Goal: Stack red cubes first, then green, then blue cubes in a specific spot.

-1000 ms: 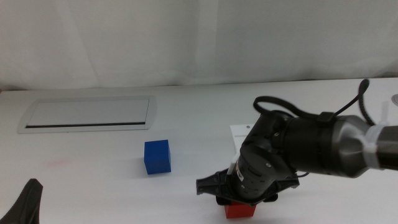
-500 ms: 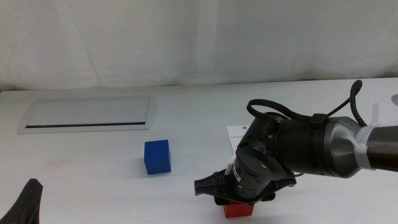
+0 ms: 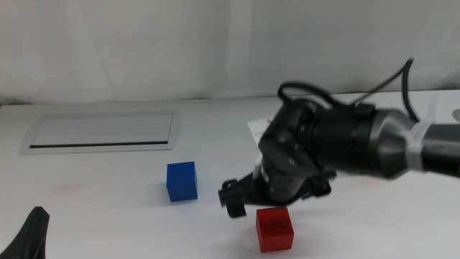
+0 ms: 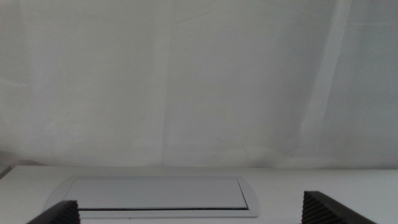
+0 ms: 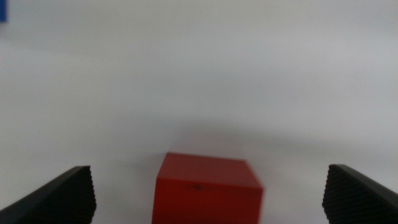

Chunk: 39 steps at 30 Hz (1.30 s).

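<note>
Bright even light, soft shadows, motion blur

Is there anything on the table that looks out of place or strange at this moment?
Nothing stands out. The red cube sits flat on the table, free between the open right gripper's jaws. The blue cube stands square to its left. No green cube shows in any view.

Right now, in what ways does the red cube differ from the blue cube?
The red cube is bright red; the blue cube is deep blue. The red cube lies nearer the camera, just below the open right gripper; the blue cube stands alone, off to the left, with no gripper near. Both look equal in size and rest flat on the white table.
</note>
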Motion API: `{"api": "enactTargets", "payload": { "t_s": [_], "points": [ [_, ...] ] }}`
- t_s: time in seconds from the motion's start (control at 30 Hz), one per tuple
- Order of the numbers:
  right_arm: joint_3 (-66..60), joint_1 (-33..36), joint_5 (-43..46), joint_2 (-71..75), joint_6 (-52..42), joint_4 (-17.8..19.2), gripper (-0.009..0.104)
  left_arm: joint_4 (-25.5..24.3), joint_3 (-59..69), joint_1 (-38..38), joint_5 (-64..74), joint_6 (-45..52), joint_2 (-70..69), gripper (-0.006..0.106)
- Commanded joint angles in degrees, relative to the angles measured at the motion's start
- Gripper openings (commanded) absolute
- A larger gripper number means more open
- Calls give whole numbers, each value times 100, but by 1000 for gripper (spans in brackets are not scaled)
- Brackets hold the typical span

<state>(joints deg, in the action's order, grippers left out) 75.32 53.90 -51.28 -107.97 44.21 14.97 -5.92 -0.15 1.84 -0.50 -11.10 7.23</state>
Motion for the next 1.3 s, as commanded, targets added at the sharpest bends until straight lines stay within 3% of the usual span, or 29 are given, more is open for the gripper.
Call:
{"api": "enactTargets", "payload": {
  "t_s": [0.0, 0.2, 0.47, 0.63, 1.27],
  "points": [
    [324, -74, -404, 207, -428, 215, 103, 42, 90, -23, -37, -48, -21, 89],
    [742, -1077, -551, 874, -1454, 185, 103, 42, 90, -23, -37, -56, -21, 89],
    [730, -2501, -1524, 1785, -2564, 175, 103, 42, 90, -23, -37, -43, -21, 89],
    [730, -3129, -1527, 2291, -3036, -118, 103, 42, 90, -23, -37, -43, -21, 89],
    [707, -3482, -643, 1199, -3819, -592, 103, 42, 90, -23, -61, -43, -21, 89]
  ]
}}
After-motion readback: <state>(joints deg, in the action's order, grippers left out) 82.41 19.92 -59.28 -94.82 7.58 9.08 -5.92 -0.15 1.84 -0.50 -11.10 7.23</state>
